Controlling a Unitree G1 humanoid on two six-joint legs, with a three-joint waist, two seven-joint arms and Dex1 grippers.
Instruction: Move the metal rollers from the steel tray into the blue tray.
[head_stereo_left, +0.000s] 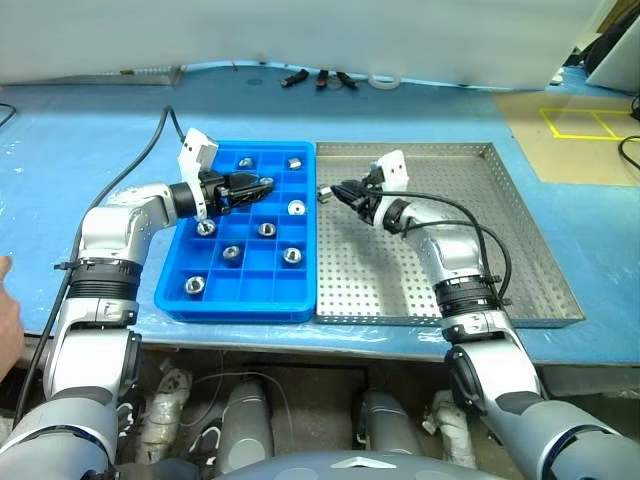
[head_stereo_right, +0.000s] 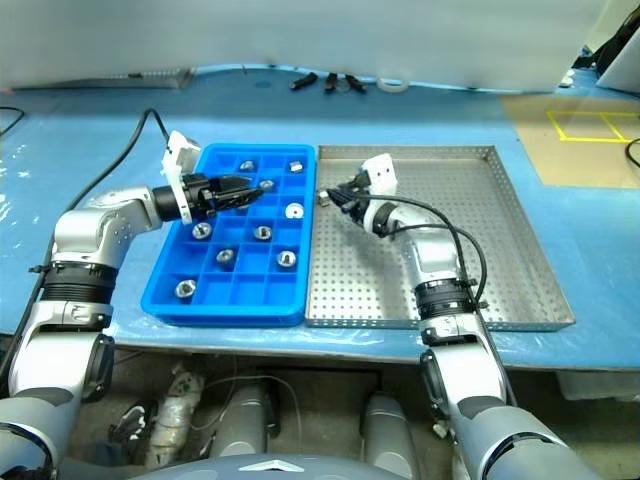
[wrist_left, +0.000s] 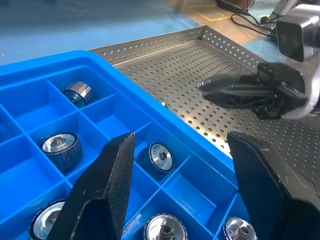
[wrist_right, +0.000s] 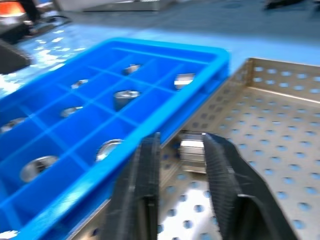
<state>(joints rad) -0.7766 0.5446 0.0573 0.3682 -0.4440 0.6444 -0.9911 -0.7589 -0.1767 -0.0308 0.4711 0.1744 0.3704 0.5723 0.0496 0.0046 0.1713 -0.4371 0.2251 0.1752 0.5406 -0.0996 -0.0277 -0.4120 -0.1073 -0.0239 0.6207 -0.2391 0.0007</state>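
The blue tray (head_stereo_left: 240, 310) lies left of the steel tray (head_stereo_left: 520, 250), their long sides touching. Several metal rollers (head_stereo_left: 292, 255) sit in its compartments. My left gripper (head_stereo_left: 262, 186) hovers open over the tray's far rows, nothing between its fingers (wrist_left: 105, 185). My right gripper (head_stereo_left: 338, 192) is low over the steel tray's far-left part and points at the blue tray's wall. Its fingers (wrist_right: 147, 175) stand apart with one roller (wrist_right: 192, 152) at their tips. That roller lies on the perforated sheet beside the blue wall, a gap between it and one finger.
A black cable (head_stereo_left: 160, 130) runs over the blue table behind my left arm. Small black parts (head_stereo_left: 320, 78) and a white ring (head_stereo_left: 385, 80) lie at the table's far edge. A person's hand (head_stereo_left: 8, 315) shows at the left border.
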